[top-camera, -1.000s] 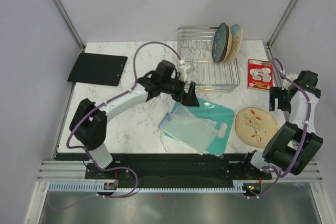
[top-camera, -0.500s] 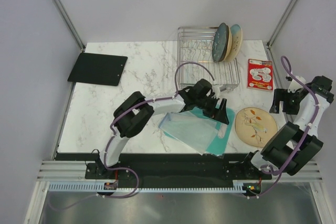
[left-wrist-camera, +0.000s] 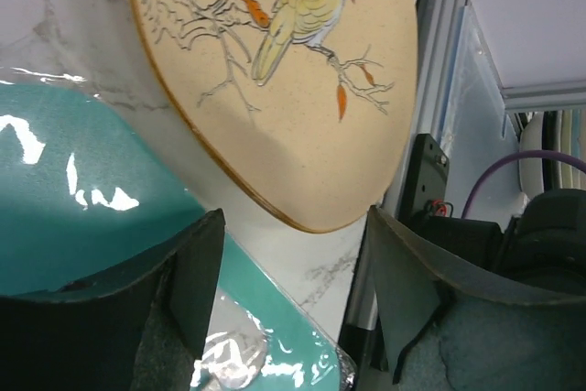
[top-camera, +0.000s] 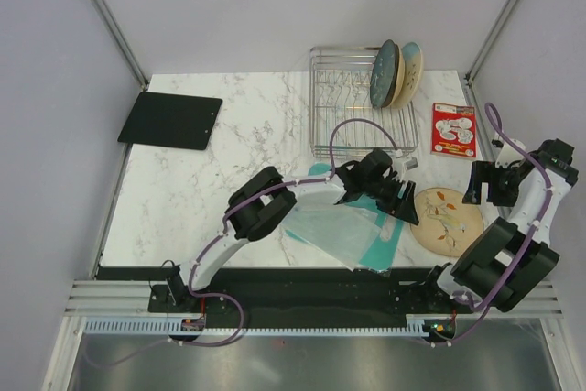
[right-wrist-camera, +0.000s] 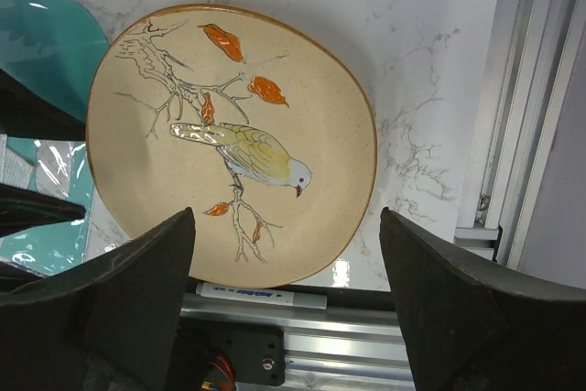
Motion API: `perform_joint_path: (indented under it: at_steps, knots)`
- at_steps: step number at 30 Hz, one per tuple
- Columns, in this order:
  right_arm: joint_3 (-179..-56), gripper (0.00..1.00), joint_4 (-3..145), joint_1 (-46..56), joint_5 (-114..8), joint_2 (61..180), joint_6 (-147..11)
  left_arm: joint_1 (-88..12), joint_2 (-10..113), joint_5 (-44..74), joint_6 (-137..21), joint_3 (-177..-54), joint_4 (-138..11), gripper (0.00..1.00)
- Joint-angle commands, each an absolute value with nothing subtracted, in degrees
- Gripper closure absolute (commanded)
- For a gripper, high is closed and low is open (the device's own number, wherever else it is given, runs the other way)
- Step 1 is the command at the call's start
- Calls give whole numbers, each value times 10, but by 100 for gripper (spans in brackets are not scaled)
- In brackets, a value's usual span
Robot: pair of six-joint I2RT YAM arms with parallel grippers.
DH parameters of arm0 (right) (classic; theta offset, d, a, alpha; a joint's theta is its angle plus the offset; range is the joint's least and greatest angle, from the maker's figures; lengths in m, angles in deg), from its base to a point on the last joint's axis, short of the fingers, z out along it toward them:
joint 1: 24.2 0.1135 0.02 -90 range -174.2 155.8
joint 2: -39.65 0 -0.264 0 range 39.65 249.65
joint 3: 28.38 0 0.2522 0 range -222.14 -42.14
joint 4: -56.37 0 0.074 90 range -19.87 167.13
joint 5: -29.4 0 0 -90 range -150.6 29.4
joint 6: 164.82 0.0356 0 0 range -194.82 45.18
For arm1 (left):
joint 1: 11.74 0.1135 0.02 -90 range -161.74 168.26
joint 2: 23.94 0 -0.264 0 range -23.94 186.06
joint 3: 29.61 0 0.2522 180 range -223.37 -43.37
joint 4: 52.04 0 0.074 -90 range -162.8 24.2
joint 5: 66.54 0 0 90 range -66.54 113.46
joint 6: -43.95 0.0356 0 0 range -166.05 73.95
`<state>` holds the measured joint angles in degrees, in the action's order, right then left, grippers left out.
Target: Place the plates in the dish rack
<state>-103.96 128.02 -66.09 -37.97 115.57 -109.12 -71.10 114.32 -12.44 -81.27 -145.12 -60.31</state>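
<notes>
Tan plate [top-camera: 449, 222] lies flat, so our left end effector [left-wrist-camera: 295, 233] and right end effector [right-wrist-camera: 286, 222], both spread apart, hover by its rim.

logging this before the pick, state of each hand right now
Left hand: open, holding nothing, pointed at the edge of the tan round plate painted with a bird.
Right hand: open, holding nothing, above the same plate.
</notes>
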Motion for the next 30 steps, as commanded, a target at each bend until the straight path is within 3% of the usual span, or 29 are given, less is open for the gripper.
perform_joint_path:
  at_steps: [1, 8, 17, 24, 30]
  knots:
    - [-1038, 12, 1287, -665, -358, 1130, -1098, -715, 1176, -128, -839, -1493, -568, 32]
    - [-1023, 13, 1292, -667, -361, 1100, -1100, -720, 1203, -122, -847, -1523, -555, 45]
    - [-1027, 13, 1287, -668, -363, 1094, -1081, -727, 1209, -125, -861, -1531, -546, 97]
    - [-1072, 12, 1285, -669, -327, 1093, -1083, -695, 1089, -179, -827, -1464, -570, 98]
    - [-1181, 12, 1298, -670, -194, 1143, -1061, -634, 974, -190, -774, -1403, -609, 98]
